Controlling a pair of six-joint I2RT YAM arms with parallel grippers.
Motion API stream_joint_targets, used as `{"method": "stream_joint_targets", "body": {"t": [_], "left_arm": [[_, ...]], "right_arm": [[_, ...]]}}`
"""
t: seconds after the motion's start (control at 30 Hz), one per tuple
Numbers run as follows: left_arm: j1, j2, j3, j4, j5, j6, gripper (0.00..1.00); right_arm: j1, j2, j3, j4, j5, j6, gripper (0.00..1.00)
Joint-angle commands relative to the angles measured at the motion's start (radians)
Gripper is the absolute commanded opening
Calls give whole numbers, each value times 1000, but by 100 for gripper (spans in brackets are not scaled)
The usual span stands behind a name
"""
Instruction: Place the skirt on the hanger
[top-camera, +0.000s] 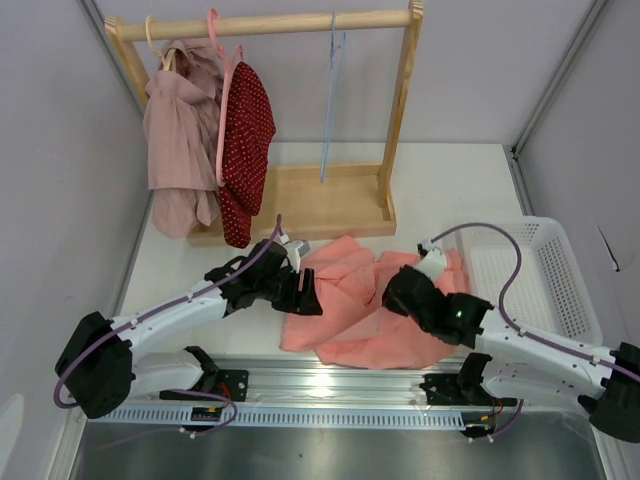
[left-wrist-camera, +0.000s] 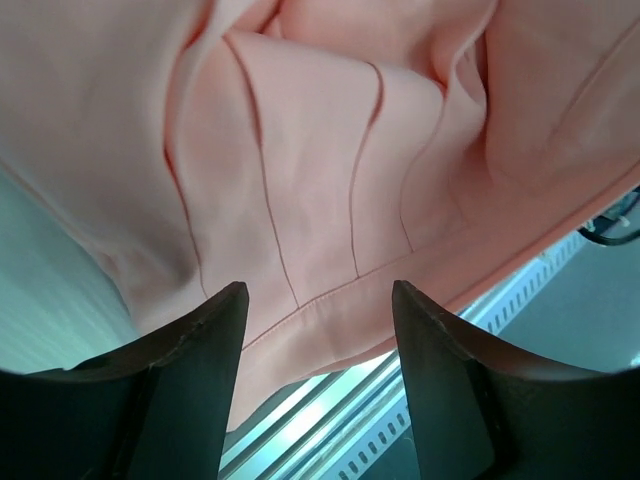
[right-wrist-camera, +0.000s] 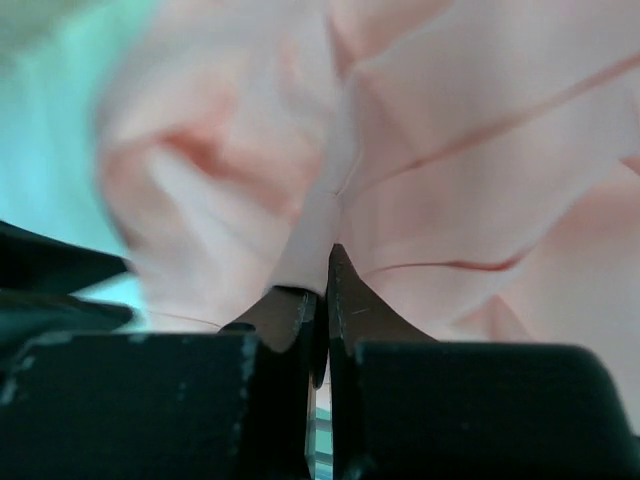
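Spreading over the near part of the white bench (top-camera: 440, 170), the salmon-pink skirt (top-camera: 350, 310) lies crumpled between the two arms, just in front of the wooden rack (top-camera: 400, 110) and beside the white basket (top-camera: 540, 270). The light-blue hanger (top-camera: 330, 100) hangs from the rack's rail, well apart from the skirt, so nothing is on it yet.

The right end effector (top-camera: 392, 292) is closed, and its wrist view shows a thin fold of the skirt pinched at the fingertips. The left end effector (top-camera: 305, 295) stands open, its fingers straddling a stitched hem without gripping it.

The main risk is the shallow right-hand pinch. With so little fabric caught, a lift could let the smooth cloth slide free, or raise one layer while the rest drags on the bench. If the left end effector closes on a bunched fold and not on the waistband, the skirt would come up twisted and be hard to thread onto the thin wire. A high carry might also knock the hanger off the rail.
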Motion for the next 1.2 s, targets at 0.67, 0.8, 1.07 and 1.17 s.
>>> {"method": "stream_joint_targets", "body": {"t": [0.67,0.8,1.07,1.17], "left_arm": [[-35,-114,-68,216,64,-25,75],[-71,-114,-53,230,30,-22,77],[-228,-42,13,284,-173,-79,77],[-315,-30,18,307,-307,-119,77]], "right_arm": [[12,271,203,-63,-71,-99,0],[43,309,215,-67,-55,-97,0],[51,374,314,-99,-25,-125,0],[45,379,334,-103,-24,-125,0]]}}
